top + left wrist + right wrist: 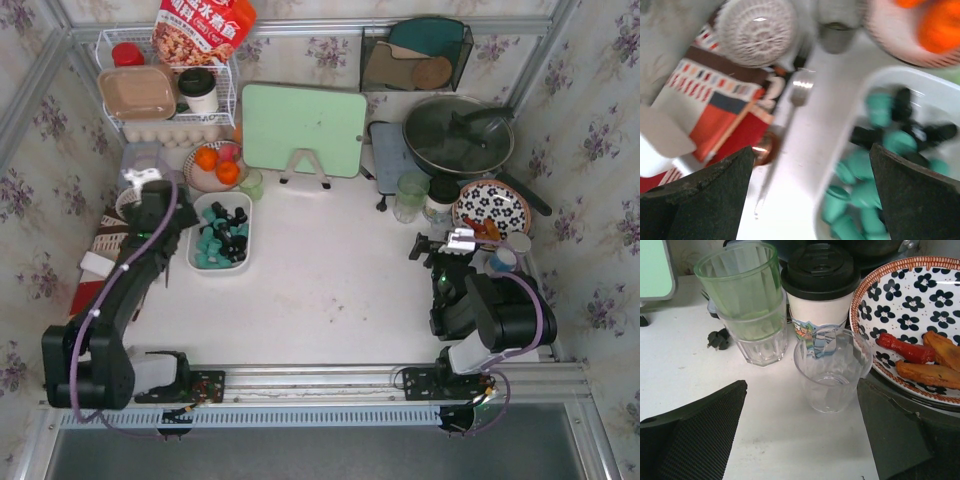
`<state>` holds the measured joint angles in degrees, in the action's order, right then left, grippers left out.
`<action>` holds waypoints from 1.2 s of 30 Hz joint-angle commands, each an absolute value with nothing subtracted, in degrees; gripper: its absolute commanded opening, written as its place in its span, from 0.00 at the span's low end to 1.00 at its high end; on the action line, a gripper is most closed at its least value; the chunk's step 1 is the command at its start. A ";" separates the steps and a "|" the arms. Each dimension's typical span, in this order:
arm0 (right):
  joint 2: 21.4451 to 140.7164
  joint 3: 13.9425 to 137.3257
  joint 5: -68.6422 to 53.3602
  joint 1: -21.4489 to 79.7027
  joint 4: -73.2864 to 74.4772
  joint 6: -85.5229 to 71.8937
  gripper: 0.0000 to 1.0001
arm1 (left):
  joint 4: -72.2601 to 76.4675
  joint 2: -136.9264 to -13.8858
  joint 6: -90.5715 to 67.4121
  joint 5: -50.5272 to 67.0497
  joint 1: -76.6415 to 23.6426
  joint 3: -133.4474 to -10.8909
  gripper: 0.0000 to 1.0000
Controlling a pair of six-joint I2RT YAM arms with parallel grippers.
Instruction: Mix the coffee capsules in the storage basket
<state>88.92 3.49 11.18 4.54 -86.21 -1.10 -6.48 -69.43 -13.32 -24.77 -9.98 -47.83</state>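
The coffee capsules point(222, 235) lie in the storage basket point(215, 269), left of centre on the table, just in front of the plate of oranges point(214, 166). From above I see teal pods bunched mostly along the left and near end and black ones toward the right, so I judge the mixing largely undone. My left gripper point(810, 165) hovers beside the basket's left wall, jaws wide, holding nothing. My right gripper point(801, 390) gapes empty too, well apart, facing a clear cup point(832, 370).

White storage basket point(247, 212), teal and black coffee capsules point(221, 237) inside
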 commanded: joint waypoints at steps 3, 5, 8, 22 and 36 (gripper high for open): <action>89.10 2.91 9.82 4.55 -94.00 -0.16 1.00 | -6.20 -78.36 -14.48 -9.83 3.95 -50.91 0.97; 88.98 2.63 10.24 4.57 -94.02 -0.33 1.00 | -2.89 -81.65 -8.84 -4.96 5.51 -50.89 0.95; 89.10 2.47 10.93 4.52 -94.68 -0.50 1.00 | -0.33 -85.19 -2.25 -2.55 6.32 -49.76 0.94; 89.02 3.05 12.00 4.57 -93.49 -0.83 1.00 | 8.94 -89.55 10.38 27.71 10.52 -43.48 0.95; 88.76 4.07 10.07 4.63 -91.40 -0.18 1.00 | 20.90 -81.52 8.28 15.18 7.13 -32.80 1.00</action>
<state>88.82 4.19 10.57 4.54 -86.21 -0.99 16.62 -82.39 6.74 18.72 9.67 -33.52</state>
